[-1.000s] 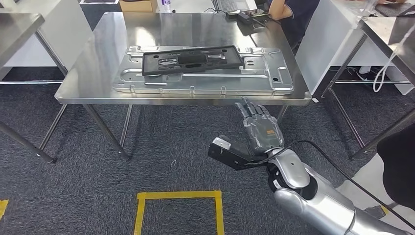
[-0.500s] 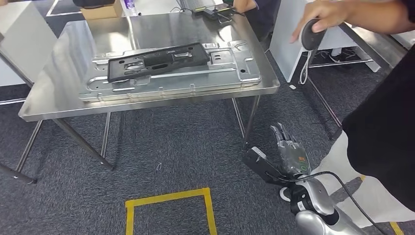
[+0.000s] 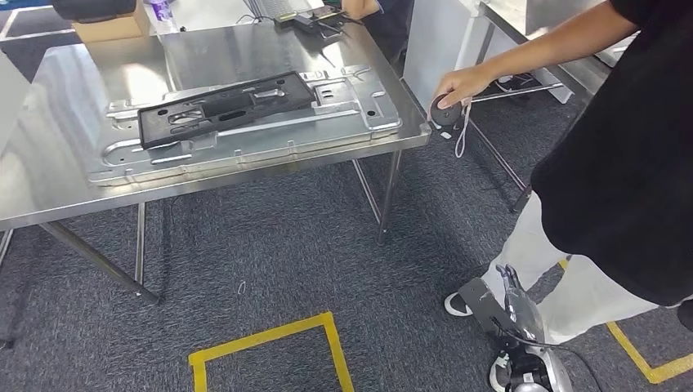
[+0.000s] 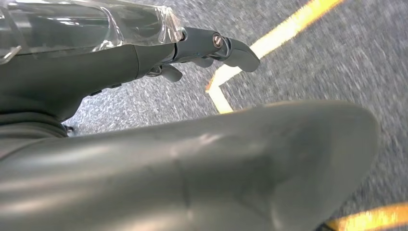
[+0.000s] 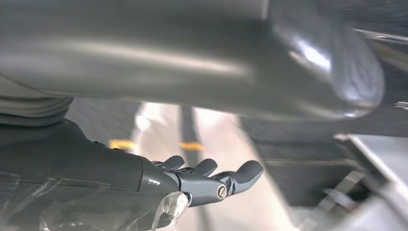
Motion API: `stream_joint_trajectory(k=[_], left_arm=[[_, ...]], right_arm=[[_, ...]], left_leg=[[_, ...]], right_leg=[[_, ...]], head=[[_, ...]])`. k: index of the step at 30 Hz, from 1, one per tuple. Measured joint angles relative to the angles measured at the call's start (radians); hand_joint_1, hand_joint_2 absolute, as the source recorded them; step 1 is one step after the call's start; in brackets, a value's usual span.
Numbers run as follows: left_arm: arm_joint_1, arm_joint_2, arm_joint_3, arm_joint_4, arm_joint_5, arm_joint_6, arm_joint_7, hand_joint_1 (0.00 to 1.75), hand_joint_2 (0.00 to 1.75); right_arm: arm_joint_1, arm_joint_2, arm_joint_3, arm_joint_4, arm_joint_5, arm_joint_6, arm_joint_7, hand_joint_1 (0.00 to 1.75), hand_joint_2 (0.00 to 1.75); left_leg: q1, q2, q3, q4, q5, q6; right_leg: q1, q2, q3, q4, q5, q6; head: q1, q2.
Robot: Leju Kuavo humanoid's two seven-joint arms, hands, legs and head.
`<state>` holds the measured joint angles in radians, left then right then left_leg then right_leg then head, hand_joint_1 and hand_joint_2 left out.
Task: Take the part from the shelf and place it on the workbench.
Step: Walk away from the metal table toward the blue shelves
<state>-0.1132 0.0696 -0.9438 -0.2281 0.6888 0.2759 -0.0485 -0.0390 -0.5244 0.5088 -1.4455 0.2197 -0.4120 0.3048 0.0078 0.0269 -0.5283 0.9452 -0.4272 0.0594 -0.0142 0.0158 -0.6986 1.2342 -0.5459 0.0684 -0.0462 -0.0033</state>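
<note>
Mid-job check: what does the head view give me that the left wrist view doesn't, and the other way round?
Head view alone: the steel workbench carrying a silver metal panel with the black part lying on it, a person beside the table holding a small dark object, and the right robot hand hanging low and empty. Left wrist view alone: the left robot hand, close up, holding nothing. Both share grey carpet with yellow floor tape.

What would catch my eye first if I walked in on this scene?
Probably the steel workbench at upper left, carrying a large silver metal panel with a black part lying on top. Next, the person on the right, holding a small dark object by the table's corner.
</note>
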Motion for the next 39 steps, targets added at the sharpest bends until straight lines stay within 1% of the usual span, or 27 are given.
stream_joint_trajectory(k=[1,2,4,6,8,9,11,12,14,15,16,17,18,20,22,23,24,26,28,29,30,31,32,33,35,37,39], left_arm=[[0.000,0.000,0.000,0.000,0.000,0.000,0.000,0.00,0.00],[-0.001,-0.001,0.000,0.000,0.000,0.000,-0.001,0.00,0.00],[-0.002,-0.001,0.000,0.000,-0.001,-0.001,-0.004,0.00,0.00],[-0.004,-0.001,-0.001,0.000,-0.003,-0.001,-0.007,0.00,0.00],[-0.005,-0.002,-0.002,0.000,-0.005,-0.003,-0.008,0.00,0.00],[-0.007,-0.002,-0.003,0.000,-0.006,-0.004,-0.009,0.00,0.00],[-0.007,-0.004,-0.004,0.000,-0.007,-0.005,-0.009,0.00,0.00],[-0.007,-0.005,-0.004,0.000,-0.008,-0.006,-0.008,0.00,0.00],[-0.004,-0.006,-0.005,0.000,-0.009,-0.007,-0.005,0.00,0.00],[-0.003,-0.006,-0.006,0.000,-0.009,-0.007,-0.002,0.00,0.00],[-0.004,-0.006,-0.007,0.000,-0.009,-0.008,0.001,0.00,0.00],[-0.005,-0.006,-0.008,0.000,-0.009,-0.009,0.003,0.00,0.00],[-0.006,-0.006,-0.009,0.000,-0.010,-0.010,0.005,0.00,0.00],[-0.009,-0.006,-0.011,0.000,-0.010,-0.012,0.008,0.00,0.00],[-0.013,-0.006,-0.011,0.000,-0.010,-0.011,0.010,0.00,0.00],[-0.015,-0.006,-0.012,0.000,-0.009,-0.011,0.010,0.00,0.00],[-0.017,-0.008,-0.012,0.000,-0.008,-0.011,0.010,0.00,0.00],[-0.020,-0.012,-0.012,0.000,-0.007,-0.010,0.010,0.00,0.00],[-0.016,-0.013,-0.012,0.000,-0.006,-0.009,0.012,0.00,0.00],[-0.013,-0.013,-0.012,0.000,-0.006,-0.009,0.014,0.00,0.00],[-0.010,-0.013,-0.012,0.000,-0.006,-0.008,0.015,0.00,0.00],[-0.009,-0.014,-0.012,0.000,-0.006,-0.008,0.016,0.00,0.00],[-0.009,-0.014,-0.012,0.000,-0.005,-0.007,0.016,0.00,0.00],[-0.010,-0.015,-0.012,0.000,-0.005,-0.006,0.015,0.00,0.00],[-0.012,-0.017,-0.013,0.000,-0.004,-0.004,0.012,0.00,0.00],[-0.015,-0.017,-0.013,0.000,-0.005,-0.004,0.008,0.00,0.00],[-0.022,-0.018,-0.013,0.000,-0.006,-0.004,0.003,0.00,0.00]], right_arm=[[0.006,0.010,-0.003,0.041,-0.037,-0.007,-0.034,0.00,0.00],[0.010,0.021,-0.007,0.087,-0.076,-0.010,-0.071,0.00,0.00],[0.002,0.045,-0.014,0.189,-0.146,-0.009,-0.140,0.00,0.00],[-0.010,0.074,-0.019,0.298,-0.208,-0.002,-0.202,0.00,0.00],[-0.019,0.107,-0.023,0.421,-0.277,0.018,-0.277,0.00,0.00],[-0.023,0.123,-0.025,0.488,-0.316,0.032,-0.316,0.00,0.00],[-0.033,0.159,-0.031,0.623,-0.378,0.062,-0.369,0.00,0.00],[-0.038,0.179,-0.034,0.683,-0.399,0.076,-0.377,0.00,0.00],[-0.045,0.217,-0.041,0.792,-0.435,0.107,-0.371,0.00,0.00],[-0.044,0.235,-0.046,0.841,-0.455,0.123,-0.360,0.00,0.00],[-0.041,0.254,-0.051,0.887,-0.478,0.140,-0.340,0.00,0.00],[-0.036,0.272,-0.058,0.930,-0.503,0.155,-0.314,0.00,0.00],[-0.031,0.291,-0.066,0.967,-0.527,0.168,-0.278,0.00,0.00],[-0.027,0.326,-0.083,1.023,-0.567,0.185,-0.203,0.00,0.00],[-0.026,0.357,-0.098,1.066,-0.583,0.194,-0.154,0.00,0.00],[-0.025,0.369,-0.104,1.086,-0.584,0.199,-0.140,0.00,0.00],[-0.023,0.380,-0.109,1.104,-0.582,0.204,-0.131,0.00,0.00],[-0.023,0.400,-0.113,1.133,-0.573,0.214,-0.121,0.00,0.00],[-0.027,0.424,-0.115,1.151,-0.562,0.220,-0.120,0.00,0.00],[-0.030,0.434,-0.115,1.157,-0.553,0.223,-0.121,0.00,0.00],[-0.031,0.444,-0.114,1.163,-0.543,0.227,-0.124,0.00,0.00],[-0.031,0.453,-0.113,1.169,-0.531,0.230,-0.127,0.00,0.00],[-0.031,0.460,-0.112,1.173,-0.521,0.233,-0.130,0.00,0.00],[-0.030,0.466,-0.110,1.177,-0.513,0.235,-0.132,0.00,0.00],[-0.034,0.477,-0.105,1.180,-0.503,0.237,-0.133,0.00,0.00],[-0.039,0.486,-0.099,1.185,-0.496,0.241,-0.133,0.00,0.00],[-0.040,0.491,-0.094,1.193,-0.492,0.244,-0.138,0.00,0.00]], left_leg=[[0.000,0.011,0.000,0.000,0.000,0.000],[0.000,0.023,0.000,0.000,-0.001,-0.001],[-0.004,0.044,0.002,0.003,-0.005,-0.007],[-0.009,0.063,0.004,0.005,-0.009,-0.018],[-0.008,0.080,0.006,0.004,-0.011,-0.028],[-0.005,0.075,0.005,0.009,-0.016,-0.034],[0.000,0.038,-0.015,0.062,-0.057,-0.043],[0.001,0.013,-0.040,0.120,-0.092,-0.046],[0.000,-0.010,-0.099,0.256,-0.154,-0.044],[-0.002,-0.014,-0.117,0.296,-0.164,-0.041],[-0.004,-0.017,-0.118,0.299,-0.154,-0.037],[-0.006,-0.022,-0.100,0.262,-0.128,-0.031],[-0.010,-0.035,-0.068,0.194,-0.092,-0.023],[-0.014,-0.073,-0.005,0.061,-0.039,-0.010],[-0.017,-0.088,0.018,0.009,-0.027,-0.005],[-0.018,-0.079,0.020,0.004,-0.024,-0.004],[-0.017,-0.068,0.024,-0.003,-0.019,0.000],[-0.013,-0.046,0.034,-0.022,-0.006,0.009],[-0.011,-0.021,0.036,-0.031,0.000,0.013],[-0.012,-0.006,0.035,-0.031,0.000,0.014],[-0.011,0.009,0.034,-0.031,0.000,0.013],[-0.010,0.023,0.033,-0.030,-0.001,0.012],[-0.008,0.035,0.033,-0.030,-0.001,0.009],[-0.006,0.046,0.034,-0.029,-0.003,0.006],[-0.006,0.068,0.037,-0.024,-0.009,-0.008],[-0.008,0.089,0.040,-0.019,-0.014,-0.024],[-0.003,0.103,0.041,-0.016,-0.018,-0.039]], right_leg=[[-0.002,-0.004,0.006,-0.007,0.012,0.002],[-0.004,-0.010,0.032,-0.052,0.038,0.003],[-0.004,-0.050,0.106,-0.189,0.090,0.003],[0.001,-0.074,0.142,-0.264,0.109,-0.008],[0.006,-0.057,0.138,-0.270,0.110,-0.024],[0.007,-0.048,0.136,-0.271,0.112,-0.030],[0.006,-0.030,0.133,-0.273,0.118,-0.043],[0.006,-0.021,0.131,-0.273,0.120,-0.048],[0.010,0.003,0.127,-0.273,0.124,-0.057],[0.012,0.017,0.126,-0.272,0.125,-0.059],[0.015,0.031,0.126,-0.272,0.126,-0.060],[0.016,0.044,0.126,-0.272,0.126,-0.060],[0.017,0.058,0.127,-0.272,0.127,-0.061],[0.019,0.083,0.127,-0.271,0.130,-0.059],[0.019,0.104,0.123,-0.270,0.134,-0.053],[0.018,0.115,0.121,-0.272,0.137,-0.048],[0.017,0.113,0.120,-0.272,0.138,-0.044],[0.019,0.072,0.106,-0.243,0.114,-0.034],[0.015,0.019,0.056,-0.133,0.049,-0.022],[0.010,0.007,0.025,-0.065,0.017,-0.015],[0.004,0.001,0.005,-0.017,0.000,-0.009],[-0.002,-0.003,0.001,-0.002,0.001,-0.003],[-0.007,-0.009,0.019,-0.027,0.019,0.002],[-0.011,-0.021,0.056,-0.088,0.048,0.007],[-0.012,-0.069,0.136,-0.224,0.092,0.008],[-0.005,-0.090,0.165,-0.283,0.103,-0.005],[0.000,-0.065,0.160,-0.286,0.106,-0.025]], head=[[0.000,0.000],[0.000,0.000],[0.000,0.000],[-0.001,0.000],[-0.003,0.000],[-0.003,0.000],[-0.003,0.000],[-0.004,0.000],[-0.005,0.000],[-0.005,0.000],[-0.006,0.000],[-0.006,0.000],[-0.006,0.000],[-0.006,0.000],[-0.006,0.000],[-0.006,0.000],[-0.007,0.000],[-0.004,0.000],[0.000,0.000],[0.000,0.000],[0.000,0.000],[0.000,0.000],[0.000,0.000],[0.001,0.000],[0.003,0.000],[0.000,0.000],[-0.003,0.000]])
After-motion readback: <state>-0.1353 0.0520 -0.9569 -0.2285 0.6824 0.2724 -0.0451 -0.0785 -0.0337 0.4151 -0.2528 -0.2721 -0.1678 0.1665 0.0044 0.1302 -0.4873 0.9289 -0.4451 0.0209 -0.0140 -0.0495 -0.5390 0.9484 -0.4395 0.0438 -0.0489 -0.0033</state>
